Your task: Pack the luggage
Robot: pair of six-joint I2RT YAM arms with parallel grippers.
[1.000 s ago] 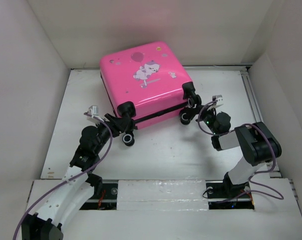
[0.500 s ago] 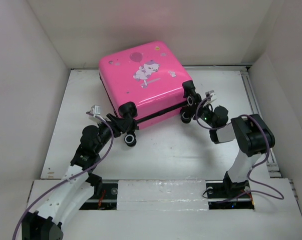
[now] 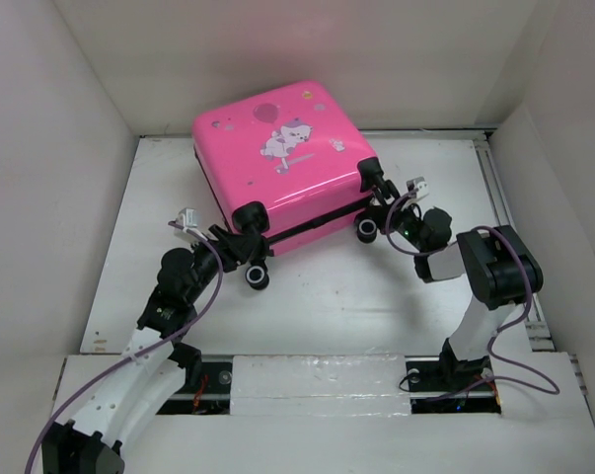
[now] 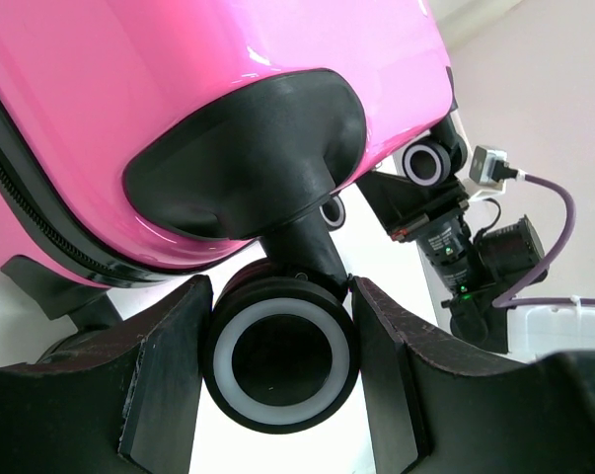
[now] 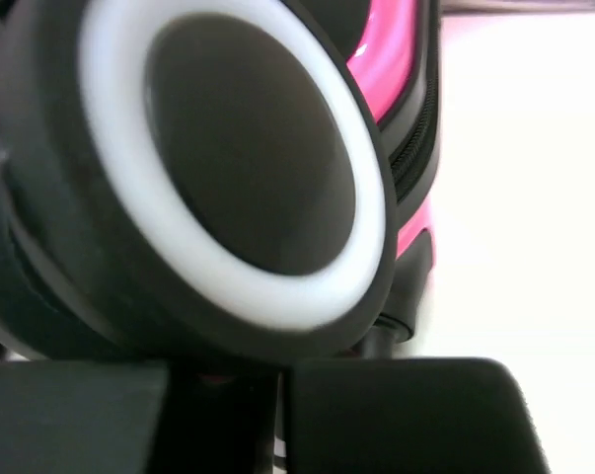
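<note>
Askew at the far middle of the worktop [image 3: 307, 306], the pink luggage [image 3: 277, 158] lies flat, shell closed, wheels facing near. The left gripper [image 4: 277, 288] has its jaws half open, clamped on either side of the left wheel [image 4: 282, 367]. At the right corner, the right gripper [image 5: 279, 400] has its jaws all but closed, with the right wheel [image 5: 248, 168] looming just beyond. The right jaws pinch nothing.

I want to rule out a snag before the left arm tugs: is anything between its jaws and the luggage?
Nothing visible does. The jaws of the left gripper sit either side of one black wheel of the luggage, touching its tyre, with no other object between them.
</note>
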